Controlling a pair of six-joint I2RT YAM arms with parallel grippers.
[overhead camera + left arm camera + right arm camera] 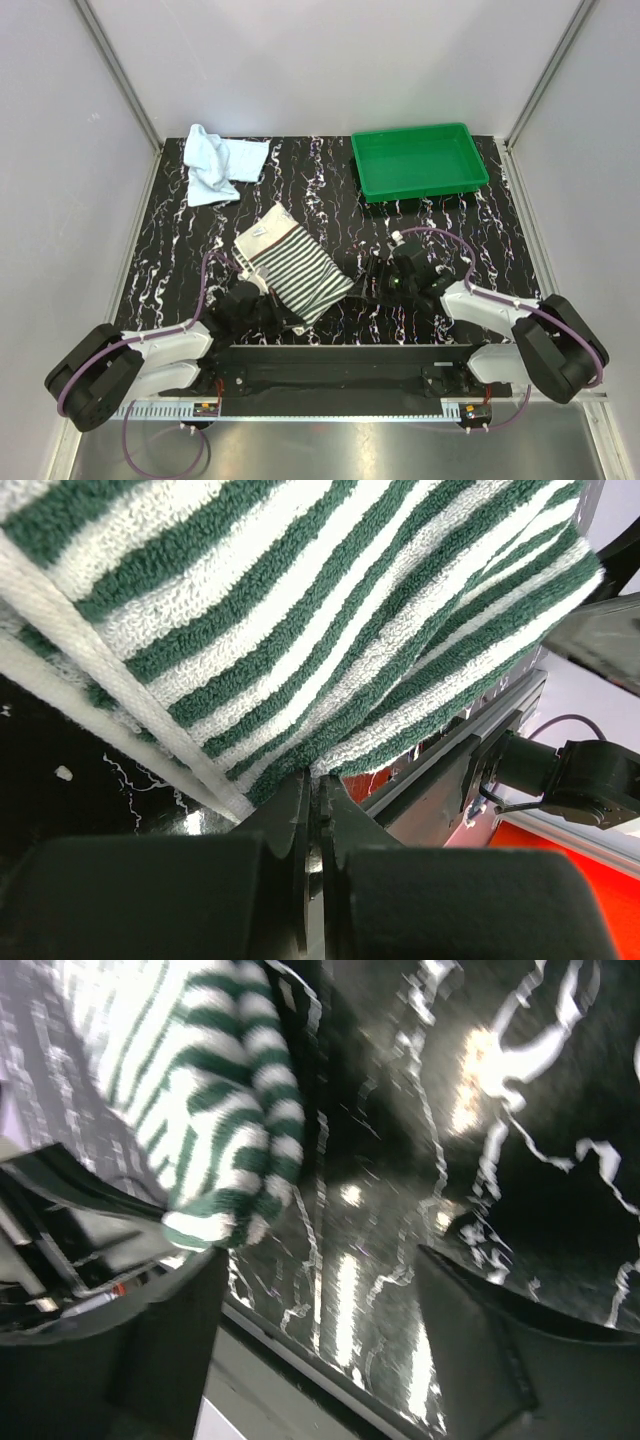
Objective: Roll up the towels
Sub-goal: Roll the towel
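The green-and-white striped towel (pixel 295 265) lies folded on the black marbled table, near the front middle. My left gripper (pixel 280 312) is at its near edge. In the left wrist view its jaws (pixel 318 785) are shut on the striped towel's (pixel 300 610) hem, and the cloth drapes over them. My right gripper (pixel 365 283) is just right of the towel. In the right wrist view it stands open (pixel 320 1260) over bare table. The striped towel's corner (pixel 220 1110) hangs beside its left finger (pixel 190 1300). The pale blue towel (pixel 222 165) lies crumpled at the back left.
A green plastic tray (pixel 418 160) sits at the back right with nothing in it. Grey walls enclose the table on three sides. The arms' metal mounting rail (pixel 330 365) runs along the front edge.
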